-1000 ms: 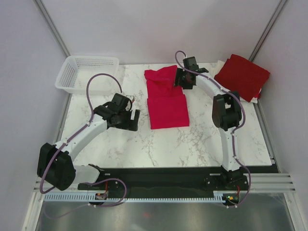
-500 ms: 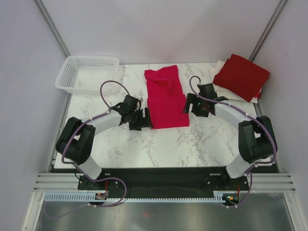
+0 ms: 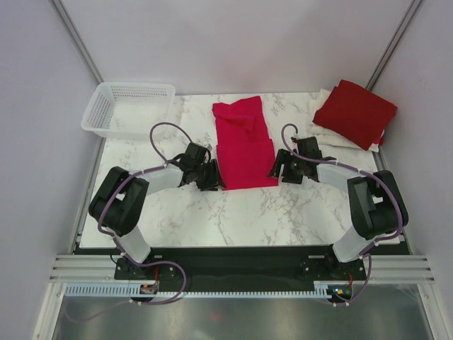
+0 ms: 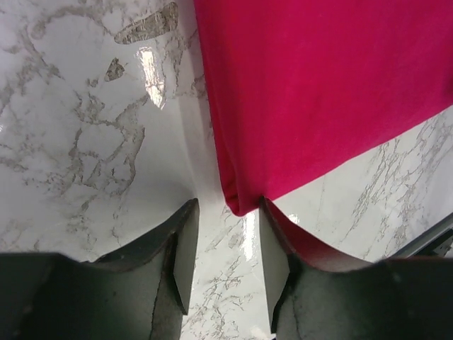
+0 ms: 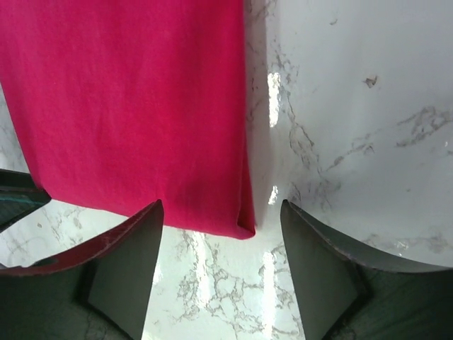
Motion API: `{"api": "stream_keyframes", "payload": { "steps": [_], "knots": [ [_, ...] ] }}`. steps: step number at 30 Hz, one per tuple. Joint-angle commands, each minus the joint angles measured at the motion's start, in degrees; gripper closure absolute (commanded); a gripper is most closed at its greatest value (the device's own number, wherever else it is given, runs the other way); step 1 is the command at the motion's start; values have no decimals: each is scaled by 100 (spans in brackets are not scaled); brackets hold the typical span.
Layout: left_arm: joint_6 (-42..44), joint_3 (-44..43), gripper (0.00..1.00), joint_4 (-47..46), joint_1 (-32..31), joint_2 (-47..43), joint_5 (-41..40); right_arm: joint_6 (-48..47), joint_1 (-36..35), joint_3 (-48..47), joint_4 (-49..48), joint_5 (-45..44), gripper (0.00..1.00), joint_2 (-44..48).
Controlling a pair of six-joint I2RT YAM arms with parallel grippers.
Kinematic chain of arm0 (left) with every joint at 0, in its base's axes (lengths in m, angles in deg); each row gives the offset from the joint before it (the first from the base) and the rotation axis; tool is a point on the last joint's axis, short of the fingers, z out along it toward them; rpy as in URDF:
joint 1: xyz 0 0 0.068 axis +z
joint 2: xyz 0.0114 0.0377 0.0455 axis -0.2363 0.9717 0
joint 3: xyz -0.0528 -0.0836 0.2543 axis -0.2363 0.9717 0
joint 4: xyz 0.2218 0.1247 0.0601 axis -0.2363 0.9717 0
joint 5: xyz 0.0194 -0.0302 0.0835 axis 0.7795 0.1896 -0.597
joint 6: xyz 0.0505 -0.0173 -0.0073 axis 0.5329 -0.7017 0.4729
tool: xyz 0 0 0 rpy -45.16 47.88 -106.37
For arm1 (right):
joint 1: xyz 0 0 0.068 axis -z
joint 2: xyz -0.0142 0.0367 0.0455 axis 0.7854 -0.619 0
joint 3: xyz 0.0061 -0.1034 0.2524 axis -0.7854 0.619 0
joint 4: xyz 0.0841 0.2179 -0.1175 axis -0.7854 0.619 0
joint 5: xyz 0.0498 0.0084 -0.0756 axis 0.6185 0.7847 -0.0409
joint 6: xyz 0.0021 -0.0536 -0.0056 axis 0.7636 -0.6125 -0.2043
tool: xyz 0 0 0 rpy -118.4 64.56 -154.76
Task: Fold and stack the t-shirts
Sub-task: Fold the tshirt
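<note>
Jaws L+R apart at crimson tee [image 3: 244,152] corners; marble tbl [image 3: 233,212], white walls [image 3: 212,42].

The middle t-shirt [image 3: 244,152] lies on the table [image 3: 233,212], reaching from the far edge in toward the centre; my left gripper [image 3: 212,176] sits at its near left corner, with that corner between my parted fingers [image 4: 177,241]; my right gripper [image 3: 277,168] sits at its near right corner, which likewise lies in the gap between my fingers [image 5: 134,255]; the basket [image 3: 134,86] stands in the far left corner of the table; at the far right, well apart from the middle one, a folded t-shirt [image 3: 356,112] rests on top of other shirts [image 3: 333,134].
</note>
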Motion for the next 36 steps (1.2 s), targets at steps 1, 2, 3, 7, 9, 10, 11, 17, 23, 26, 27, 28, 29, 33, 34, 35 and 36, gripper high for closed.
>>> {"api": "stream_keyframes", "payload": {
  "steps": [1,2,3,7,9,10,11,17,23,26,27,28,29,33,34,35,36],
  "knots": [
    [-210,86,55,-363,-69,22,9,54,-6,300,-146,100,26,-248],
    [-227,103,55,-381,-78,40,9,71,-6,336,-164,118,28,-231],
    [-219,103,56,-399,-95,40,9,71,-6,371,-181,127,29,-222],
    [-236,121,62,-478,-130,110,-8,115,-15,625,-304,135,41,-205],
    [-245,121,65,-522,-130,119,-26,124,-15,678,-366,136,48,-266],
    [-254,121,68,-539,-130,127,-35,133,-15,705,-392,136,55,-292],
    [-254,112,69,-557,-130,154,-35,142,-6,757,-445,144,57,-319],
    [-166,42,95,-654,-139,259,-96,177,-6,846,-577,179,75,-407],
    [-122,208,98,-654,-165,49,36,220,-15,951,-516,197,100,-126],
    [-157,585,98,-601,-218,-539,62,238,-24,1170,-323,144,100,374],
    [-192,683,98,-575,-218,-706,88,247,-50,1223,-235,136,100,680],
    [-236,788,98,-531,-218,-1082,106,282,-85,1328,-138,136,100,848],
    [-236,989,98,-531,-227,-1268,106,343,-111,1390,37,153,100,1216],
    [-236,1351,98,-531,-394,-2199,106,650,-541,1584,652,118,100,2287],
    [-236,1404,98,-531,-490,-2358,106,738,-647,1610,793,74,100,2518],
    [-236,1483,98,-531,-560,-2690,106,818,-752,1619,1064,-48,100,2720],
    [-236,1518,98,-531,-613,-2859,106,888,-919,1619,1223,-101,100,3140]
  ]
}}
